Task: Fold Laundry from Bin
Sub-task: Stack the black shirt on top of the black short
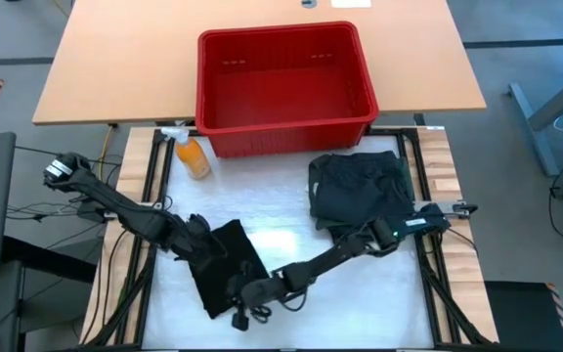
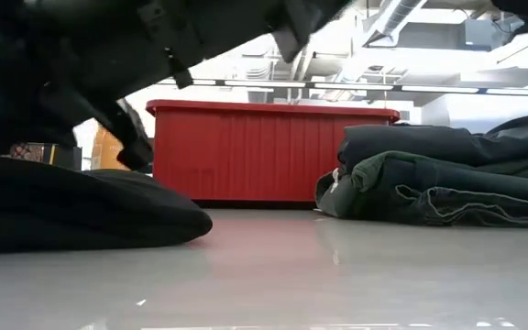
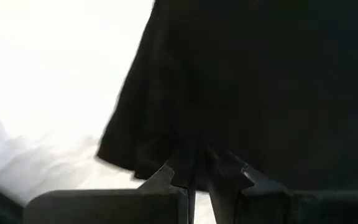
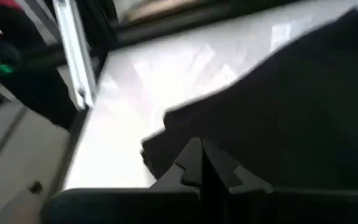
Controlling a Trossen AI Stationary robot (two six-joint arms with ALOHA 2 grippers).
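Left claw (image 3: 197, 163) clamping black cloth (image 3: 260, 87), right claw (image 4: 202, 163) likewise

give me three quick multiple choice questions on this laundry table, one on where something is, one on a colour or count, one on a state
1. Where is the orange spray bottle?
A. inside the bin
B. on the table by the bin's left front corner
C. on the folded pile

2. What colour is the bin?
A. blue
B. red
C. grey

3. How are the two grippers set?
A. both wide open
B. both shut on the black cloth
C. one open, one shut

Answers:
1 B, it stands outside the rim.
2 B, its walls are bright red.
3 B, the left gripper and right gripper both pinch the black cloth while the folded pile lies apart.
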